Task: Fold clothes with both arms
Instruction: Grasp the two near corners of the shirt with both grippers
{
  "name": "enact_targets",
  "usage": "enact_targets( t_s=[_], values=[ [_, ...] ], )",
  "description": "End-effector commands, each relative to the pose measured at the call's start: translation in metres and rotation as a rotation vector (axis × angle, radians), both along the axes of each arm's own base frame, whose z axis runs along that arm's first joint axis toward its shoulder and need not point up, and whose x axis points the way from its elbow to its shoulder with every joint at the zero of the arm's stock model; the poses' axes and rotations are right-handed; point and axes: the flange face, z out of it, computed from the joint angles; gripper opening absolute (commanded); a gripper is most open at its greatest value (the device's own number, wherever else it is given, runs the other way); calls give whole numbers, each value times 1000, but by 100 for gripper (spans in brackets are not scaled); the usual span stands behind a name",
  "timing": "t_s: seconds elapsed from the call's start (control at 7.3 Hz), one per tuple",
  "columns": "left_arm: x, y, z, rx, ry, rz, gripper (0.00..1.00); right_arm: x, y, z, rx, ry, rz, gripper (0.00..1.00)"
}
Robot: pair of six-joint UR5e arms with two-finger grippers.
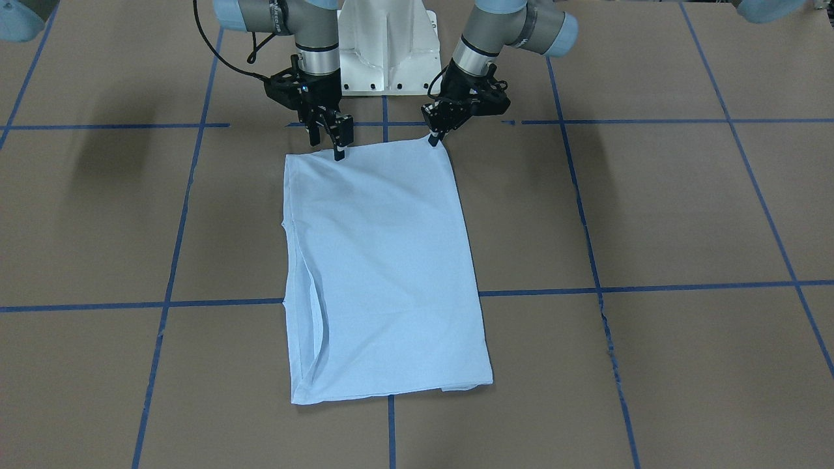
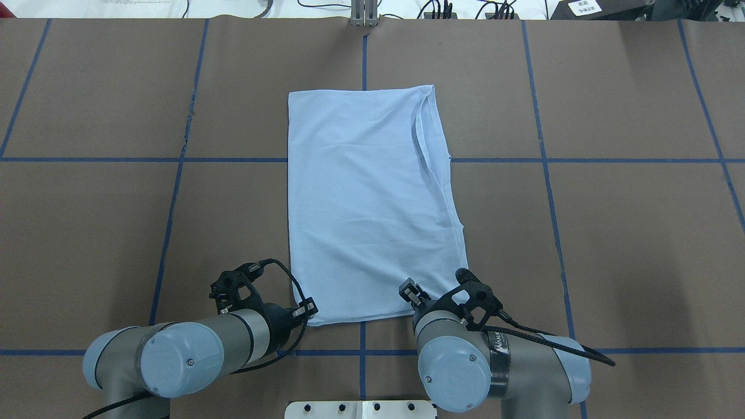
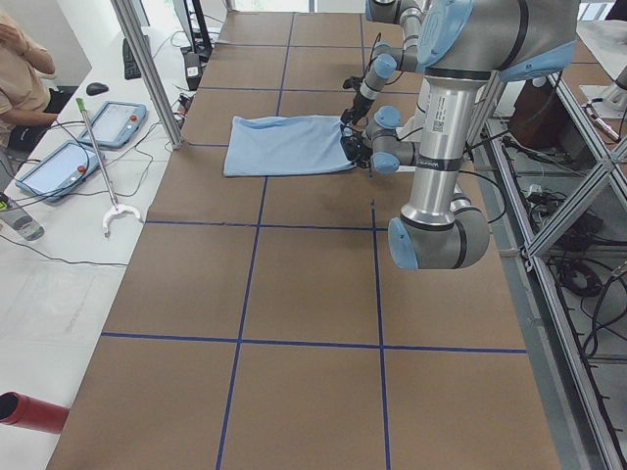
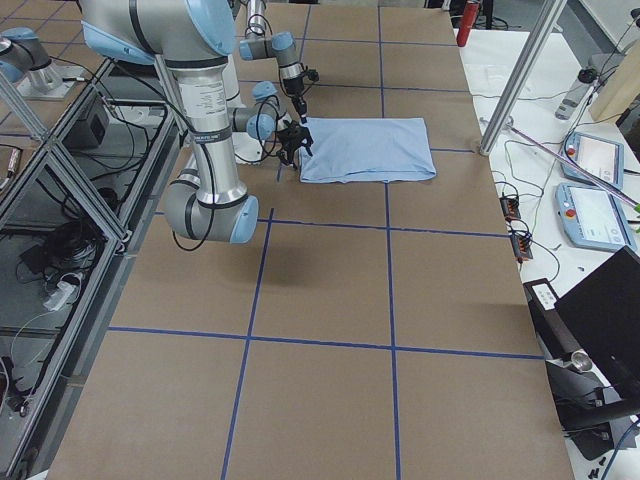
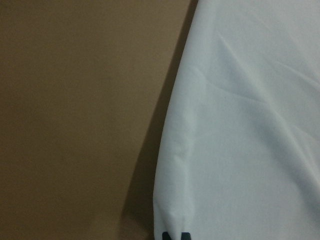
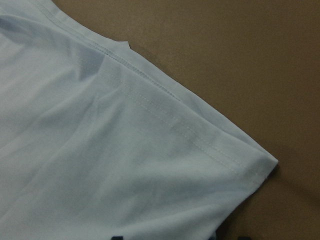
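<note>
Seen from overhead, a brown counter [image 2: 116,233] crossed by blue tape lines [image 2: 174,174] carries one light blue T-shirt [image 2: 366,203], folded into a long, plain rectangle at the middle. Its long axis runs straight away from the robot toward the far edge of the counter, with the short ends lying crosswise; the near end is a little wider than the far one. No print or label shows, so which end is the neck cannot be told. At the left, the left arm [image 2: 174,349] reaches in low, and the left hand [image 1: 434,139] has its fingers pressed together on the near left corner of the cloth, which rises into a small peak at the pinch. Along the right-hand long side, a folded-in layer makes a narrow curved flap [image 2: 432,139]. At the right, the right arm [image 2: 483,361] comes in beside the near right corner, and the right hand [image 1: 328,144] sits at the near short edge with its fingers spread apart, gripping nothing. Its wrist camera shows a stitched edge [image 6: 170,120] of the cloth lying flat on the counter.
</note>
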Motion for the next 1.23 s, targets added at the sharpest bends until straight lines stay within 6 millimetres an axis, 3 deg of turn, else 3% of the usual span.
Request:
enact_targets(
  t_s=[0.0,0.27,0.69,0.82,1.1],
  values=[
    [0,0,0,0,-1,0,0,-3,-2,5,2,12,8,80],
    [0,1,-1,0,2,2,0,-3,-10,5,6,10,32,71],
    [0,1,-1,0,2,2,0,-3,-12,2,-10,-13,63,43],
    [0,1,-1,0,2,2,0,-3,-14,-4,-15,-28,73,18],
    [0,1,-1,0,2,2,0,-3,-14,-4,-14,-29,72,14]
  ],
)
